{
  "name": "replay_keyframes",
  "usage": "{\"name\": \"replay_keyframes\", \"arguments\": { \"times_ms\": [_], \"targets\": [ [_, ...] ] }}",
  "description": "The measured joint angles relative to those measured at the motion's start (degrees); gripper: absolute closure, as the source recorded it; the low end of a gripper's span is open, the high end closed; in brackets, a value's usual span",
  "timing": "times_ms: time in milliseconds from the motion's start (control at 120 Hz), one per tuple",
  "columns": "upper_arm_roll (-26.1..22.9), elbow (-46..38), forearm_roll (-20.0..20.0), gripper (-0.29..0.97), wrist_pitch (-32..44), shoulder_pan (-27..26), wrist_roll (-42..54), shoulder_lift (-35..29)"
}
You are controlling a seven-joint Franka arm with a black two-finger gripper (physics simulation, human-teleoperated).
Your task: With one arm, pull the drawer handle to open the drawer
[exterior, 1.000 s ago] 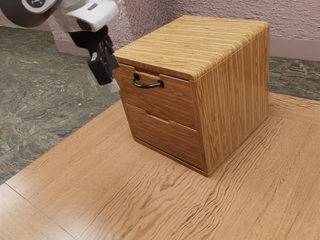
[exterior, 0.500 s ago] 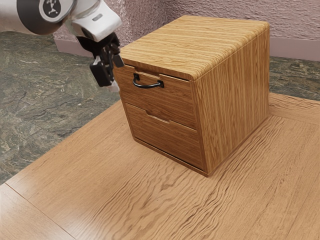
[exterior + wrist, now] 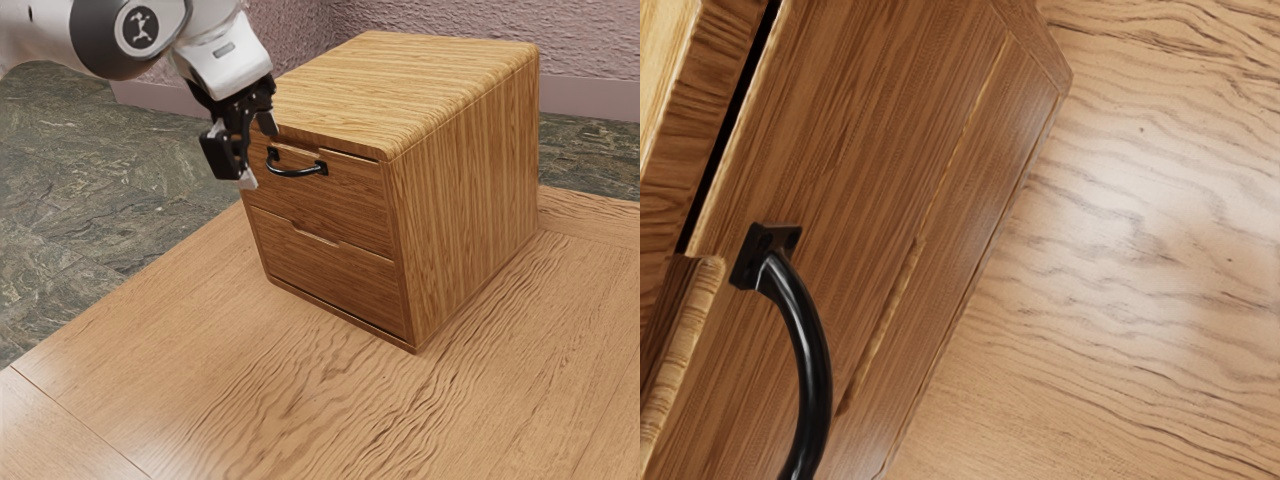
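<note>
A wooden cabinet (image 3: 440,150) with two drawers stands on the table. The top drawer (image 3: 330,205) carries a curved black handle (image 3: 296,168) and sits flush with the cabinet front. My gripper (image 3: 252,152) hangs just to the exterior view's left of the handle, at the cabinet's front corner, open and holding nothing. The fingers point down toward the drawer front, not around the handle. In the wrist view the handle (image 3: 805,360) and its black mounting foot show close up against the drawer front (image 3: 880,200), with a thin dark gap along the drawer's edge.
The lower drawer (image 3: 330,265) has only a shallow notch in place of a handle. The wooden table (image 3: 300,400) stretches wide in front of the cabinet. Beyond the table's edge on the exterior view's left lies a dark stone floor (image 3: 90,190).
My arm has swung toward the exterior view's right, from beside the cabinet's corner to just short of the handle. The hand has turned a little. The drawer has not moved.
</note>
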Motion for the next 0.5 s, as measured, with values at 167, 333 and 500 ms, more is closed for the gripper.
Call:
{"name": "replay_keyframes", "arguments": {
  "times_ms": [167, 333, 500],
  "targets": [
    [-0.14, 0.04, 0.71, 0.02, 0.21, 0.78, 1.77, 0.38],
    [-0.46, 0.07, 0.94, 0.02, 0.37, 0.61, 3.38, 0.50],
    [-0.99, 0.07, 1.07, 0.02, 0.45, 0.21, 4.90, 0.53]
  ]
}}
